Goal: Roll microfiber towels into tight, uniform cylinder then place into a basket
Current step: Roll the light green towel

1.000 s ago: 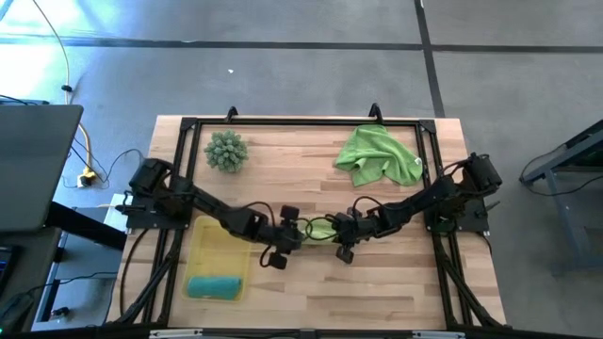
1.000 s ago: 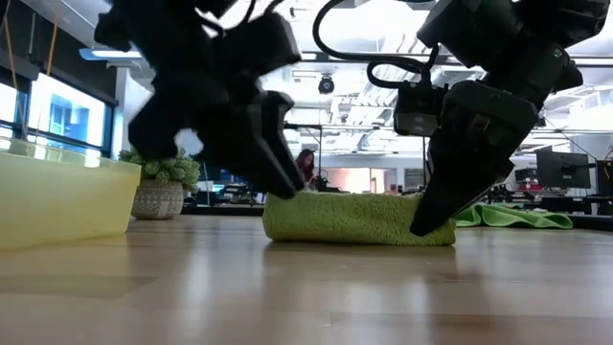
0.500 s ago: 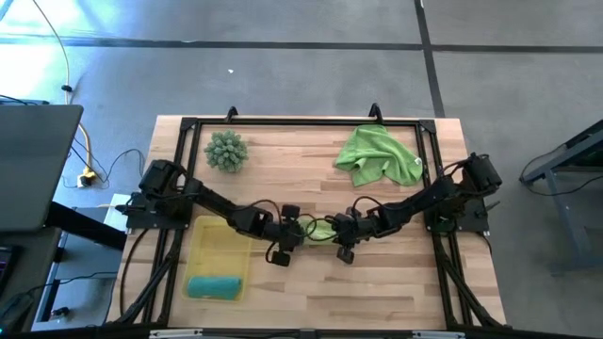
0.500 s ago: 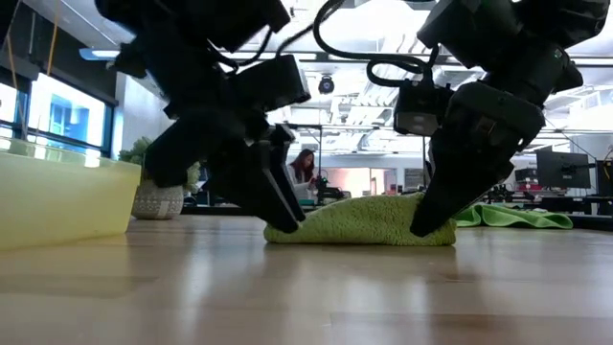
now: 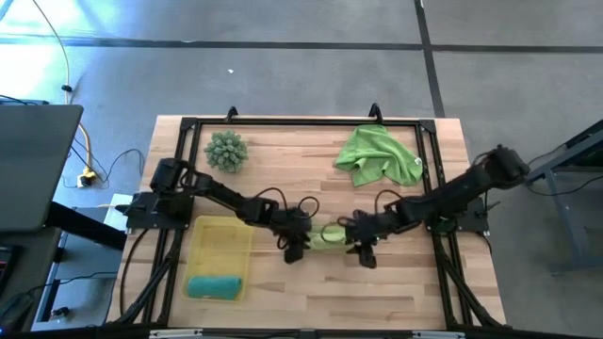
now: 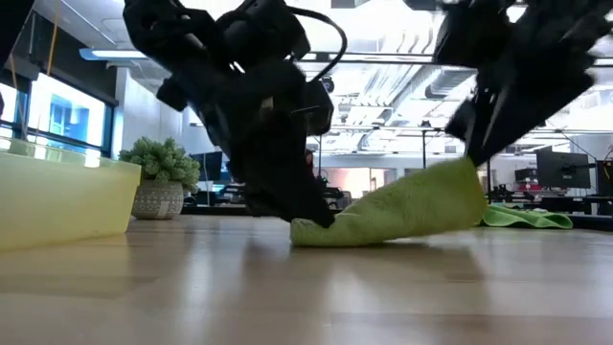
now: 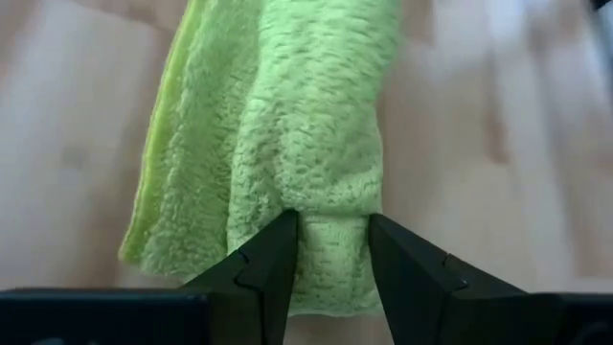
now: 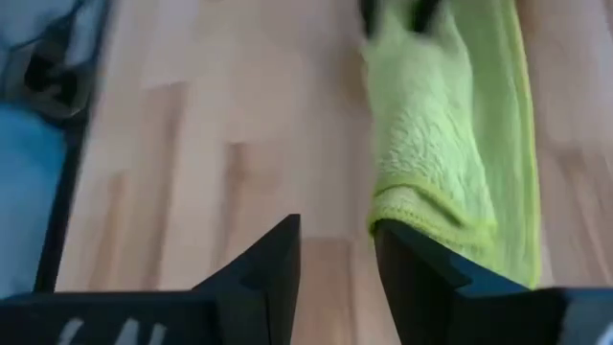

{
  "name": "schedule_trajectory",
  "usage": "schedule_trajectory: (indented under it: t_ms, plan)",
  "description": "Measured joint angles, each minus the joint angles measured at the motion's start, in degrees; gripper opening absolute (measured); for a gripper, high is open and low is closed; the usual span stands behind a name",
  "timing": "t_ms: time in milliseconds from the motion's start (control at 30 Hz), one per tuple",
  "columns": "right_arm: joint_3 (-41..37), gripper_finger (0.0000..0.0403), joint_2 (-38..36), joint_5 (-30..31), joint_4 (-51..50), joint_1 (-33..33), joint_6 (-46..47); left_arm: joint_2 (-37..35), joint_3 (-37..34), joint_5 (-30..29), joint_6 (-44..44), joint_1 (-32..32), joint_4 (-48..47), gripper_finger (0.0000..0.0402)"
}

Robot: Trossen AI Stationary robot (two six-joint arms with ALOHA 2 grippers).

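Both arms have shifted across the table since a second ago, and the right end of the rolled lime towel [image 5: 332,234], which lay flat then, now sits cocked up off the wood. My right gripper [image 8: 335,251] has let go: in its wrist view the two fingers stand apart over bare planks with the towel's end just beside one of them, nothing between.

My left gripper [image 7: 331,251] is clamped on the other end, pile squeezed between both fingers, and in the low view that end is pinned to the table [image 5: 311,169]. So the roll's long axis runs from the left fingers toward the right ones, tilting upward as it goes, with an outer flap hanging loose along one side.

The left arm is the one that has it, and the basket [image 5: 203,237] lies on that arm's side, near the table's front left, with the teal roll [image 5: 215,285] already in its near end. I reckon the carry goes that way, and the loose flap could unwind on the lift.

Far right corner, the other lime towel [image 5: 379,156] is a crumpled heap, not rolled yet. Spiky green potted plant at the far left, well clear. Pale wood planks, black frame round the edge; beyond, a bright open workroom with screens, too far off to read.
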Motion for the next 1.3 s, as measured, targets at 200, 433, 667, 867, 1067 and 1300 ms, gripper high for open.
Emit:
schedule_trajectory:
  t_ms: [200,433,667,867,1067,1300]
  plan:
    - [0.18,0.0126,1.07,18.51,4.51,7.2,-19.32,0.39,-0.31,4.44,-8.4,-0.15,3.98,0.0126]
    - [0.14,0.0126,7.25,23.72,11.84,8.62,-27.47,0.76,-0.28,3.01,-11.38,-0.24,3.73,0.0126]
    - [6.32,0.0126,4.01,22.54,-10.86,9.8,-14.57,1.01,-0.24,2.68,-12.64,-0.24,3.72,0.0126]
    - [9.1,0.0126,3.31,22.66,-9.85,11.15,-15.81,1.03,-0.33,2.52,-13.08,-0.13,4.13,0.0126]
    - [7.15,0.0126,7.49,24.93,0.09,9.24,-23.35,1.03,-0.36,2.27,-13.08,-0.13,4.38,0.0126]
    - [7.04,0.0161,14.77,18.42,2.3,6.93,-21.11,1.16,-0.37,2.21,-13.05,-0.13,5.04,0.0126]
